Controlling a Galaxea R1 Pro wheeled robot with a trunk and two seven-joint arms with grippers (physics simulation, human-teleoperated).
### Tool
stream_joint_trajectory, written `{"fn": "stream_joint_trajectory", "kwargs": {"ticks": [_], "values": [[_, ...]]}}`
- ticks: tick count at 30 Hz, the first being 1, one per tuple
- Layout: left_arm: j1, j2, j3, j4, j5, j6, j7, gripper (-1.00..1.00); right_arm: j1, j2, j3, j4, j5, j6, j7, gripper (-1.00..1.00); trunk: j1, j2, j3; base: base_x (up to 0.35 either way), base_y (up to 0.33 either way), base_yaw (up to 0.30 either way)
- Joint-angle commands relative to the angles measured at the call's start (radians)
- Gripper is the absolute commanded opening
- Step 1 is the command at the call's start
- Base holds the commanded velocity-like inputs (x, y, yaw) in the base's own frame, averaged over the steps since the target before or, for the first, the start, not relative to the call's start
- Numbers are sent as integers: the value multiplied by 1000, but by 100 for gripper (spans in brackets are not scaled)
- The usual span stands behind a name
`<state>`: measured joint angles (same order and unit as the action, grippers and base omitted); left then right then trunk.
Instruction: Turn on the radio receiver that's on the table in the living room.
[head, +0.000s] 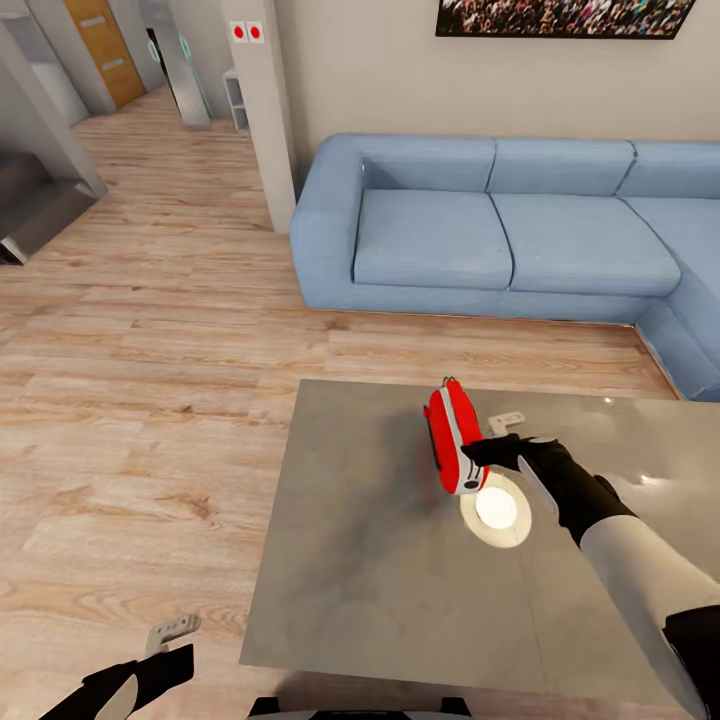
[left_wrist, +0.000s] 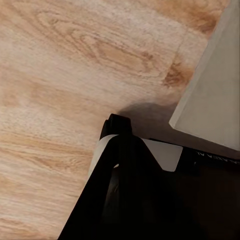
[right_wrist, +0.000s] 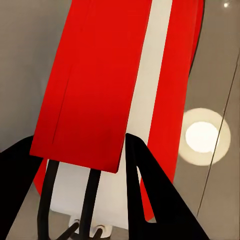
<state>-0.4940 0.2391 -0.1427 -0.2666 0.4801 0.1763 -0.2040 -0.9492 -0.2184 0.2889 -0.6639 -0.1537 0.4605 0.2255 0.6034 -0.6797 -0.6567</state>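
Observation:
The red radio receiver (head: 452, 436) stands on edge on the glossy grey table (head: 360, 540), thin side up, with a white stripe along it. My right gripper (head: 492, 440) is open at the radio's near right end, touching or almost touching it. Up close in the right wrist view, the radio's red and white edge (right_wrist: 115, 75) lies between my two black fingers (right_wrist: 150, 190), which stand wide apart. The dial and grille are hidden from view. My left gripper (head: 172, 645) hangs closed over the wood floor, off the table's near left corner (left_wrist: 215, 100).
A light-blue corner sofa (head: 500, 240) runs behind the table and down its right side. A round ceiling-light reflection (head: 497, 510) shines on the tabletop by the radio. A beige pillar (head: 262, 110) stands at the sofa's left end. Open wood floor (head: 150, 380) lies to the left.

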Motion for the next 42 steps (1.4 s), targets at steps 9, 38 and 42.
{"fn": "stream_joint_trajectory", "kwargs": {"ticks": [9, 38, 42], "values": [[0, -1, 0, 0, 0, 0, 0, -100, 0, 1, -1, 0, 0, 0, 0, -100, 8, -14, -6, 0, 0, 0], [0, -7, -1, 0, 0, 0, 0, -100, 0, 1, -1, 0, 0, 0, 1, -100, 35, -63, -28, 0, 0, 0], [0, -7, -1, 0, 0, 0, 0, -100, 0, 1, -1, 0, 0, 0, 1, -100, 35, -63, -28, 0, 0, 0]]}}
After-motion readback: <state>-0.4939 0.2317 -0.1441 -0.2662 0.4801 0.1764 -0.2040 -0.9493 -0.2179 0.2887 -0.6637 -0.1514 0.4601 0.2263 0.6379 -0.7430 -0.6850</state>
